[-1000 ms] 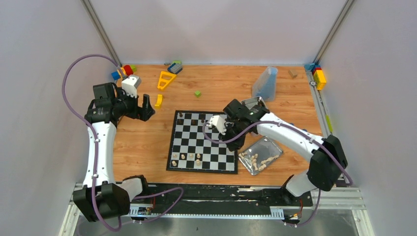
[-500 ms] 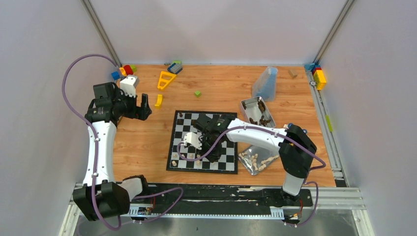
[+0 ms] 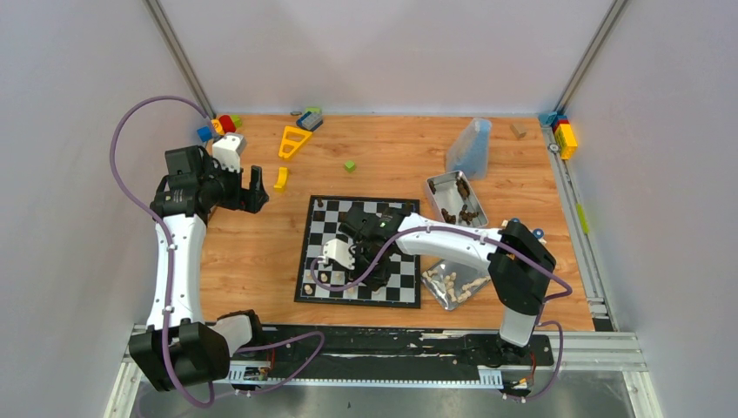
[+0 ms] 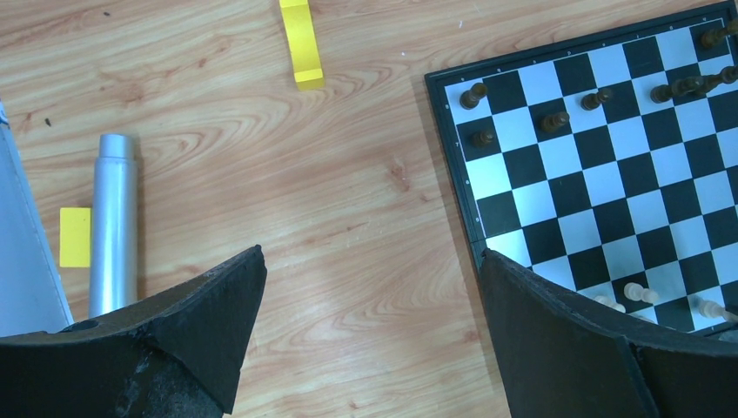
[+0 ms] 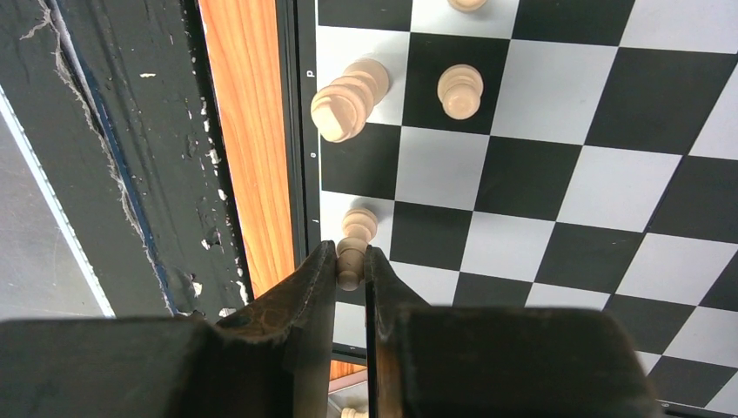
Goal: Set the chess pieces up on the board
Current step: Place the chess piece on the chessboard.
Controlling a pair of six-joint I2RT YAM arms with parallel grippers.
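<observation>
The board (image 3: pixel 402 280) lies mid-table, its black and white checks also showing in the left wrist view (image 4: pixel 609 174) and the right wrist view (image 5: pixel 557 174). Dark chess pieces (image 4: pixel 554 120) stand on its far rows, cream chess pieces (image 5: pixel 459 90) on its near rows. My right gripper (image 5: pixel 351 259) is shut on a cream piece (image 5: pixel 357 228), low over a square by the board's near edge, right of centre (image 3: pixel 370 280). My left gripper (image 4: pixel 372 255) hangs open over bare wood left of the board (image 3: pixel 257 187), holding nothing.
A metal tray (image 3: pixel 484 272) of cream pieces sits right of the board and another tray (image 3: pixel 446 176) of dark pieces behind it. A clear container (image 3: pixel 470 148), green cube (image 3: pixel 349 165), yellow blocks (image 3: pixel 294 141) and a silver cylinder (image 4: pixel 113 222) lie around. The right forearm crosses the board.
My right arm moved a little leftward over the board and down to its near right rows, still pinching the cream piece. The left arm barely moved.
</observation>
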